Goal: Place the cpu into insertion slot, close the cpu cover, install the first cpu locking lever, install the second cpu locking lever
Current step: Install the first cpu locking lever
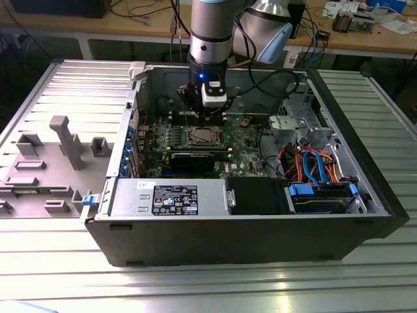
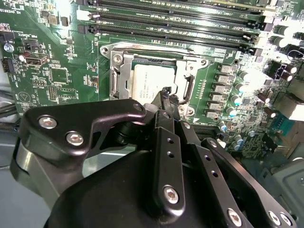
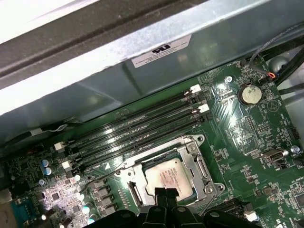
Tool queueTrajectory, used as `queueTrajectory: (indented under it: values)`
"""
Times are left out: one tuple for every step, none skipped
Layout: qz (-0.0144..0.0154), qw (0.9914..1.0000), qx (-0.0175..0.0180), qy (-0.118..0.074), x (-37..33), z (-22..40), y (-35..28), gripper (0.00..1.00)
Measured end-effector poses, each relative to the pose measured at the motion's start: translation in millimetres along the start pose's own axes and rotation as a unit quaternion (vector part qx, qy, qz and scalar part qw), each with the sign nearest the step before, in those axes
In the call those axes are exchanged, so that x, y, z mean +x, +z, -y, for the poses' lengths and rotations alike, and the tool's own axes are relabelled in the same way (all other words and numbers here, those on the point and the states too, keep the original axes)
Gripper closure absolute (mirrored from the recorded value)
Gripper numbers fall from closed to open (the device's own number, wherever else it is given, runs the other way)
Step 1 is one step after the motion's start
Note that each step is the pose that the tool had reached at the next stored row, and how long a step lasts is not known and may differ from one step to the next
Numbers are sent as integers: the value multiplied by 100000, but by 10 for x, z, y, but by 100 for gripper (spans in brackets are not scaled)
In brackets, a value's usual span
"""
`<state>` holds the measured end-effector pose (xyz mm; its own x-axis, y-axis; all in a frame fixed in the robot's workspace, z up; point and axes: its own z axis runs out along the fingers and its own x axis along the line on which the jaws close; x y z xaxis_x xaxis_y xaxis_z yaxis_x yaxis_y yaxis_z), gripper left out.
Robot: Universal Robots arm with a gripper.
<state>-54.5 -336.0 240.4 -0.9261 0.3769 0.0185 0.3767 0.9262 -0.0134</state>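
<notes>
Inside the open computer case (image 1: 260, 215), lying on its side on the ribbed metal worktop (image 1: 195, 287), we see in the exterior view the arm reaching straight down over the green motherboard (image 1: 244, 156). Its gripper (image 1: 207, 116) hangs just above the insertion slot (image 1: 201, 136), which sits toward the board's far edge. The cpu (image 1: 202, 137) lies flat in that slot, silvery top up. A silvery power supply (image 1: 172, 197) lines the case's near wall, and a grey plastic fixture (image 1: 65, 140) rests on the worktop at the exterior view's left.

In the second wrist view we look past the gripper (image 2: 167, 97), whose two black fingertips (image 2: 165, 95) meet with no gap and nothing between them, right over one edge of the cpu (image 2: 152, 78). The chip is square, so it has no long axis; its sides run parallel to the long memory slots (image 2: 180, 26) beside it. The cpu cover (image 2: 118, 76) lies flat down around the chip, framing it.

In the first wrist view the gripper (image 3: 166, 192) again shows its tips pressed together at the edge of the cpu (image 3: 168, 175). The cpu cover (image 3: 192, 159) surrounds the chip, the insertion slot (image 3: 128, 175) rim shows at the corners, and the memory slots (image 3: 137, 128) run alongside, between the socket and the case wall.
</notes>
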Motion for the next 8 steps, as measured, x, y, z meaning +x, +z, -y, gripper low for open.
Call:
queueTrajectory:
  values:
    - [4,100000,7,-276,0,0,0,89]
    - [5,99999,9,-472,0,0,0,89]
    - [11,99995,16,-958,0,0,0,89]
    - [17,99991,24,-1344,0,0,0,89]
    - [20,99986,32,-1654,0,0,0,89]
    - [23,99983,34,-1869,0,0,0,89]
    - [26,99979,38,-2063,0,0,0,89]
    - [31,99975,44,-2252,0,0,0,89]
